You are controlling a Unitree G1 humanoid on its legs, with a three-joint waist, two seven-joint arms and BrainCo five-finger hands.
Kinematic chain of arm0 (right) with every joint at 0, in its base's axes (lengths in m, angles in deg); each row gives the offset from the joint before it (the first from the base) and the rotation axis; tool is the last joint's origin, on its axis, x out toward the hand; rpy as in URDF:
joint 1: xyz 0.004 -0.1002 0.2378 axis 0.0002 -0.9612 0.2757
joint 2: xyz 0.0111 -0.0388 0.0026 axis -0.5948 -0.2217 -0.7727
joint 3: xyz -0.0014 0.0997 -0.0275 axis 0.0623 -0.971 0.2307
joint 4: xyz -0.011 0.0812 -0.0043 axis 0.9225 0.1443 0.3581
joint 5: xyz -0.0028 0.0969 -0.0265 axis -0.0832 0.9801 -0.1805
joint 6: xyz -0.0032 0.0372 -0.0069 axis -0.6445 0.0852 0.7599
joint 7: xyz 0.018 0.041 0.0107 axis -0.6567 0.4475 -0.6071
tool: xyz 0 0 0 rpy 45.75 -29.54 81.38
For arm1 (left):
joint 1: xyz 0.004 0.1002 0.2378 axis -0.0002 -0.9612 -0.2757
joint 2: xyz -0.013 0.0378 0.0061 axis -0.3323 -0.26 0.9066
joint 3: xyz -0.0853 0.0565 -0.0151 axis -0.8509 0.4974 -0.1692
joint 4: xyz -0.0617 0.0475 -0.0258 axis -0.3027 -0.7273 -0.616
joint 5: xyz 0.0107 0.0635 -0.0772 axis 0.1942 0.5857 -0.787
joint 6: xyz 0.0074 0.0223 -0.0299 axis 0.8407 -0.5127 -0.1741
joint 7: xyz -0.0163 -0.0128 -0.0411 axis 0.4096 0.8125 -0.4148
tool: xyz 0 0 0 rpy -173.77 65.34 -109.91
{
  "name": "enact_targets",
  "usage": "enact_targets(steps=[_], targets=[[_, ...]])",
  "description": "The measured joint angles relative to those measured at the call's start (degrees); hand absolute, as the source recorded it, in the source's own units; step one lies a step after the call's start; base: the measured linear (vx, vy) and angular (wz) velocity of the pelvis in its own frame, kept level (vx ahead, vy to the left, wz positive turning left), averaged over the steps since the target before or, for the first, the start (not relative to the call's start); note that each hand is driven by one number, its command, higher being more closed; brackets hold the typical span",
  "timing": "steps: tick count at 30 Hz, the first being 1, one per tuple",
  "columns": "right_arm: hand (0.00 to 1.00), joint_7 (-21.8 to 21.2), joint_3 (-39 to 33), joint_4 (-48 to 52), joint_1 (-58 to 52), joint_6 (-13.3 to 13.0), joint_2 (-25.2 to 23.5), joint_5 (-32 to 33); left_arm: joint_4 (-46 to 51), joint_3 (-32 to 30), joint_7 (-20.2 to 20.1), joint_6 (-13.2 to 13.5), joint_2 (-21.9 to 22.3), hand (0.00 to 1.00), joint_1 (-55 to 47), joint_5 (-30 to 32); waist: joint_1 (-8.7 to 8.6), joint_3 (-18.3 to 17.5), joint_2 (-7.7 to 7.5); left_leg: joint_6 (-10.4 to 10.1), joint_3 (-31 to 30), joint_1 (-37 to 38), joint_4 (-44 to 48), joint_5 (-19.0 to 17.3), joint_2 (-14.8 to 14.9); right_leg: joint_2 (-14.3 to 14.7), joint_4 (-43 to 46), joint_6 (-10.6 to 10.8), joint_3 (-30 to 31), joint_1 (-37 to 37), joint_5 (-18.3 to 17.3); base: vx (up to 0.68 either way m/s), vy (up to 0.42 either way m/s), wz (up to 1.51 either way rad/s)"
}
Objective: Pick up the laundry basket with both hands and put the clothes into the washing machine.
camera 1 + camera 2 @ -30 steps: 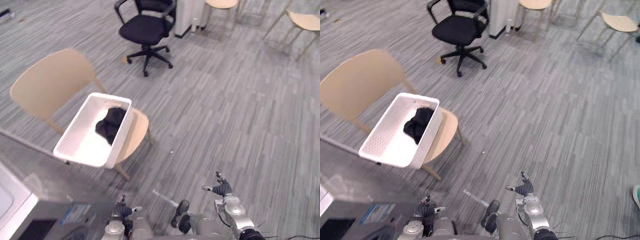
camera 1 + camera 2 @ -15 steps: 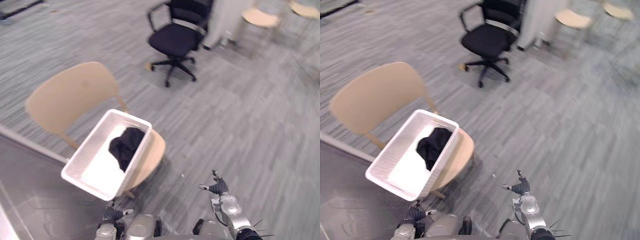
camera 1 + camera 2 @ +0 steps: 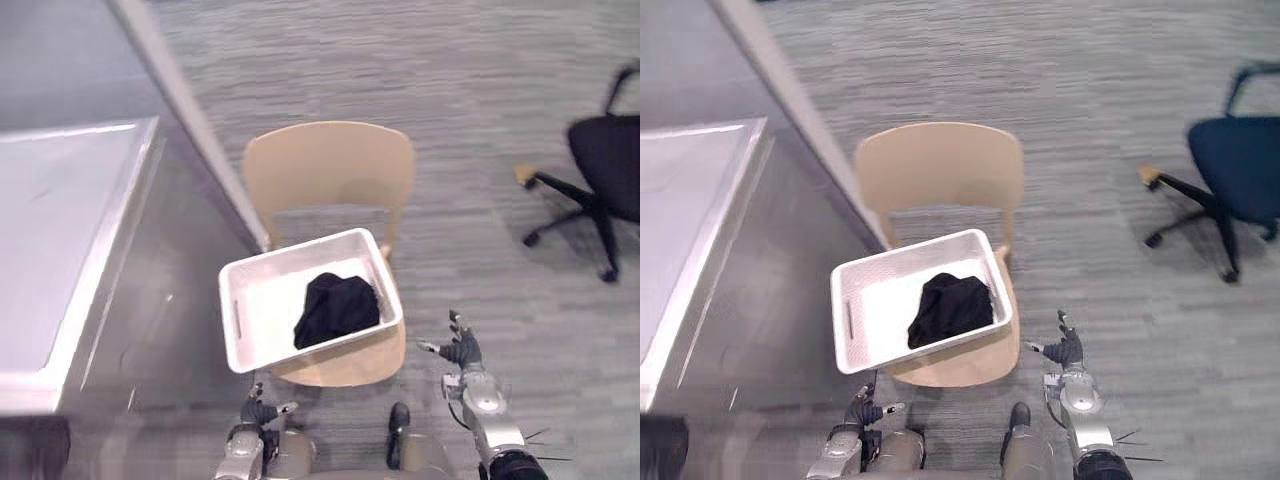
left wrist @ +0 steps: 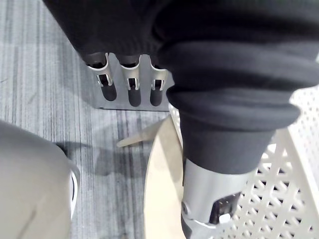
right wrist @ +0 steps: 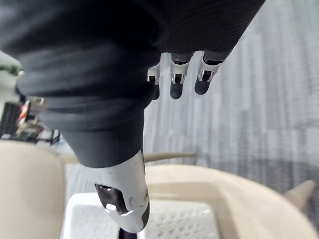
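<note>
Fingers (image 5: 172, 84) of the right hand (image 3: 463, 352) hang loosely spread and grip nothing, just off the right side of the beige chair (image 3: 330, 165). The left hand (image 3: 262, 412) sits low by the seat's front, fingers (image 4: 132, 82) straight, empty too. Both arms stay short of the laundry basket (image 3: 265, 315), which rests on the seat with a black garment (image 3: 337, 308) inside. This looks like the approach; next, the right hand needs to reach into the basket and close on the garment
</note>
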Motion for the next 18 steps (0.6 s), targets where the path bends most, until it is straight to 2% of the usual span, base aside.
enact_targets(steps=[3,6,9,12,14,18], targets=[[0.0,2.2,-0.2,7.3,-0.9,-0.1,0.0,-1.7,-0.2,0.6,1.0,-0.1,-1.0,0.0,-0.5,0.1,-0.24,-0.8,-0.8,1.4,9.0,-0.2,-6.6,2.2,1.4,-1.0,-4.4,0.0,-6.9,3.2,0.0,0.03,-0.026,1.2],[0.0,2.2,0.0,13.4,-1.5,-0.9,0.3,-6.5,-0.5,1.3,1.0,-0.2,-1.9,0.0,-0.6,0.3,-0.11,-1.0,-1.05,1.4,8.1,-0.4,-9.2,2.5,1.2,-0.8,-6.4,0.4,-10.3,4.9,0.3,-0.03,0.036,0.75],[0.0,1.7,3.5,15.1,0.1,-2.1,1.8,-10.9,-0.7,2.6,0.8,0.1,-3.9,0.0,-1.2,0.7,-0.06,-2.0,-2.84,1.7,8.4,0.0,-11.7,5.3,0.0,-1.1,-9.0,0.6,-11.4,6.3,2.1,-0.06,0.028,0.3],[0.0,-0.6,9.4,14.4,4.2,-2.5,5.5,-13.4,-0.8,2.8,0.7,0.8,-5.0,0.0,-1.6,0.9,0.09,-2.3,-3.19,1.7,8.6,0.0,-13.0,5.9,0.1,-0.3,-11.6,0.4,-11.2,6.8,3.9,-0.11,0.022,0.0],[0.0,-2.1,14.7,9.3,8.9,-3.7,8.0,-14.2,-0.8,3.4,0.6,1.1,-5.7,0.0,-1.6,0.9,0.46,-2.2,-3.36,1.5,8.5,-0.4,-15.0,7.5,0.1,0.3,-13.4,0.2,-11.5,6.5,5.4,-0.16,0.015,0.07],[0.0,-3.2,18.8,-1.6,17.1,-3.4,11.7,-16.7,0.5,4.6,-0.5,2.0,-5.9,0.0,-1.0,0.9,2.85,-1.0,-2.21,2.1,8.2,-3.3,-17.0,9.1,0.3,0.4,-13.5,-0.2,-12.9,4.0,5.7,-0.22,0.006,0.25]])
